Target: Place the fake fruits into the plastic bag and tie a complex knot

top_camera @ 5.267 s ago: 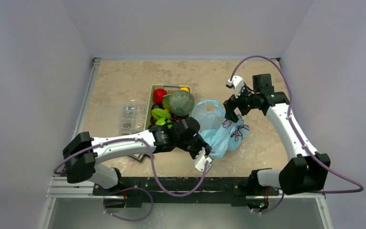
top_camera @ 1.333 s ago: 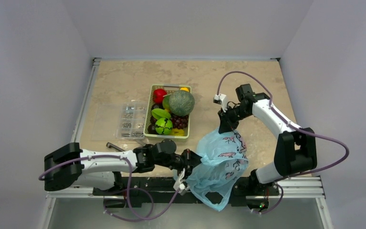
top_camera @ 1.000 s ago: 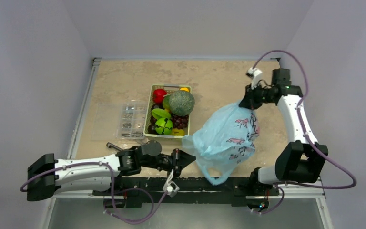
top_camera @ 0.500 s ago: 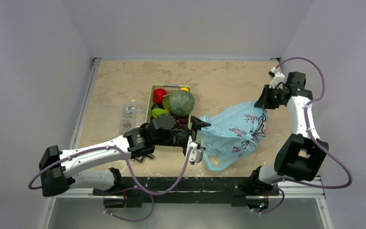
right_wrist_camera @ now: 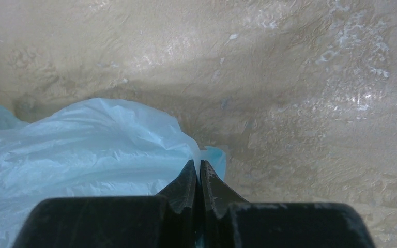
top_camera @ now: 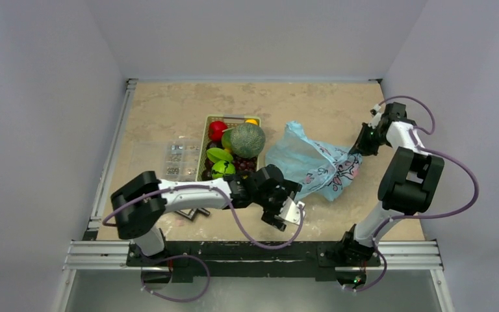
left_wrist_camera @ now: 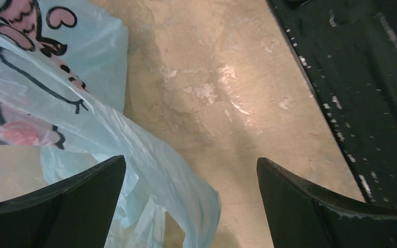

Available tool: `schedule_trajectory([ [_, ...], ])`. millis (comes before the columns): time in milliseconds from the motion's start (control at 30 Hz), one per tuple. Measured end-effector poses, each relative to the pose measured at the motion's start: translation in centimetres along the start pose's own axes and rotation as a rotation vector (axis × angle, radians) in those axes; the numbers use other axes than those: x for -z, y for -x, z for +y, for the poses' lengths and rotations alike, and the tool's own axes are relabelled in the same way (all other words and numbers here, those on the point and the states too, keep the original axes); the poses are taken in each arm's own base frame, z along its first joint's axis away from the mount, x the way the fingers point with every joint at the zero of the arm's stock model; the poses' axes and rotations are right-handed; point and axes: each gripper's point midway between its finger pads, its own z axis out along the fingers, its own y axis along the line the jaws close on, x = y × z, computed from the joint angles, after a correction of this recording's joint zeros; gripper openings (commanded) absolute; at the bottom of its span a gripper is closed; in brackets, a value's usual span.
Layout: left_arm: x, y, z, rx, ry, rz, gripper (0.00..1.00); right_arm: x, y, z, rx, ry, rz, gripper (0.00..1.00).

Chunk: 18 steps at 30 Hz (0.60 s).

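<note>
The thin light-blue plastic bag with pink and dark cartoon pictures (top_camera: 312, 166) lies crumpled on the tan stone desk (top_camera: 169, 107). It is just to the right of the green mesh basket (top_camera: 202, 153).

The shiny toy fruits all sit in the basket. The red apple (top_camera: 217, 129) and the small orange (top_camera: 252, 121) are at the basket's far end. The big grey-green melon (top_camera: 247, 139) is on its right side. The green pieces (top_camera: 219, 162) and the dark grapes (top_camera: 244, 166) are at its near end.

The right fingers (right_wrist_camera: 197, 173) are on the side of the bag away from the basket. They are pressed together and pinch a small bit of the bag's edge.

The left fingers (top_camera: 288, 190) are near the basket's near right corner, at the edge of the bag. They are spread wide apart and hold nothing. A fold of the bag lies between them.

A clear plastic box with little parts (top_camera: 169, 164) sits just left of the basket.
</note>
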Motion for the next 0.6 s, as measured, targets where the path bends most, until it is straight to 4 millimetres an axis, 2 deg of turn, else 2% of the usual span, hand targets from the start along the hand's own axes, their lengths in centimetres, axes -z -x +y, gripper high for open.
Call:
schedule_trajectory([
  [133,-2.5,-2.7,1.1,0.032,0.021,0.097,1.0,-0.8,0.0,-0.5,-0.001,-0.014,0.018,0.02],
  [200,-3.5,-4.0,2.3,0.051,0.068,0.156,1.0,-1.4,0.1,-0.8,0.001,-0.017,0.029,0.02],
  [233,-3.9,-4.6,3.0,0.059,0.094,0.184,0.96,-1.7,0.1,-0.9,0.003,-0.018,0.036,0.03],
  [267,-4.2,-5.1,3.6,0.071,0.12,0.215,0.83,-2.0,0.0,-1.1,0.006,-0.021,0.043,0.04],
  [300,-4.5,-5.5,4.2,0.08,0.142,0.237,0.66,-2.3,0.0,-1.3,0.008,-0.023,0.049,0.07],
  [333,-4.7,-5.7,4.7,0.096,0.162,0.255,0.47,-2.6,0.0,-1.4,0.009,-0.024,0.056,0.12],
  [367,-4.7,-5.8,5.1,0.116,0.177,0.268,0.3,-2.9,0.1,-1.5,0.009,-0.024,0.06,0.25],
  [433,-4.5,-5.3,5.7,0.168,0.192,0.273,0.01,-3.3,0.7,-1.4,0.011,-0.015,0.062,0.69],
  [500,-4.3,-3.9,6.5,0.258,0.192,0.236,0.0,-3.3,1.9,-0.9,0.011,0.012,0.054,0.9],
  [533,-4.1,-3.3,6.9,0.312,0.19,0.211,0.0,-3.1,2.8,-0.6,0.024,0.025,0.043,0.97],
  [600,-3.5,-1.3,8.6,0.462,0.195,0.125,0.0,-2.2,4.7,0.1,0.045,0.05,0.009,0.99],
])
